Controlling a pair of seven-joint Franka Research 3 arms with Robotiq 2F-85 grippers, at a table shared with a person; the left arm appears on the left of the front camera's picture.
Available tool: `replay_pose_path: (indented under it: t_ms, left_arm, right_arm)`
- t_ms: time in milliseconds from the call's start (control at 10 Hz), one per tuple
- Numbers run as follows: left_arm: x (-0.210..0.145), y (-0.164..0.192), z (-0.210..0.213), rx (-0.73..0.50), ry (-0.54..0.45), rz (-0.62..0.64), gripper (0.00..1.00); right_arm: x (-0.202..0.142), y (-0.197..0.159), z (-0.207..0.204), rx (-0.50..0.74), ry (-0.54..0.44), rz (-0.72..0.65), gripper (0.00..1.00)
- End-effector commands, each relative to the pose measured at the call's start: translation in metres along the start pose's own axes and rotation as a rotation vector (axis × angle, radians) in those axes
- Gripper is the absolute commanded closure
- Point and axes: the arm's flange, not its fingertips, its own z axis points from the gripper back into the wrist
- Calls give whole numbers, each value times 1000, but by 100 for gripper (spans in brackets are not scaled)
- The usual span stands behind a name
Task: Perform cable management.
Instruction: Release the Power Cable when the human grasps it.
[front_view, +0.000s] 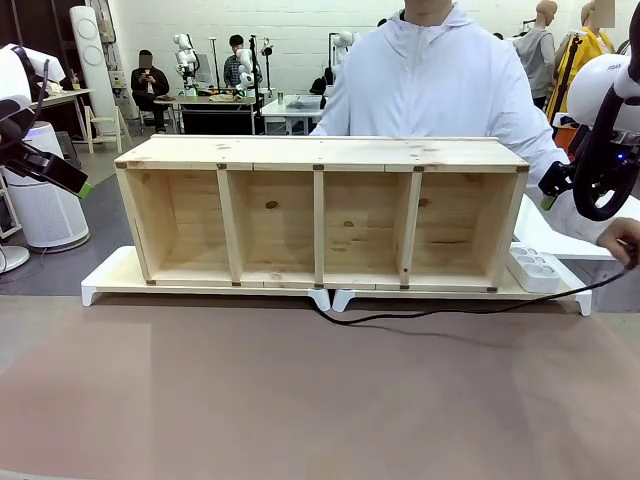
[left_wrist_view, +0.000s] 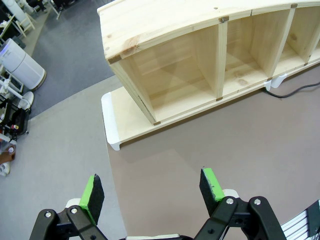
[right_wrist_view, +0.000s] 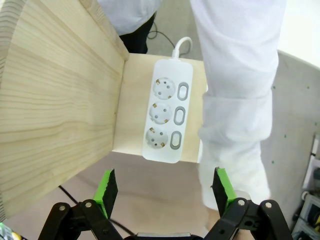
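Our left gripper (left_wrist_view: 152, 195) is spread wide with nothing between its pads, hanging above the brown table (left_wrist_view: 210, 145) near the shelf's (left_wrist_view: 200, 55) end. Our right gripper (right_wrist_view: 165, 189) is likewise spread and empty, above the white power strip (right_wrist_view: 166, 117), which lies on the board (right_wrist_view: 131, 105) just beside the shelf's end wall. The cable (front_view: 450, 312) runs along the table before the shelf toward the person's hand (front_view: 622, 240).

a four-compartment wooden shelf (front_view: 320, 210) lies at the table's (front_view: 300, 400) twelve o'clock on white risers (front_view: 110, 283); a white air purifier (front_view: 45, 200) stands at nine o'clock.
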Motion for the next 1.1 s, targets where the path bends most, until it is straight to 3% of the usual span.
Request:
replay_pose_path:
  t_ms: [0,1000]
  left_arm:
    - [1,0,-2,8,-7,-3,0]
    - [1,0,-2,8,-7,-3,0]
  right_arm:
    - [0,0,-1,0,1,0,2]
    - [0,0,-1,0,1,0,2]
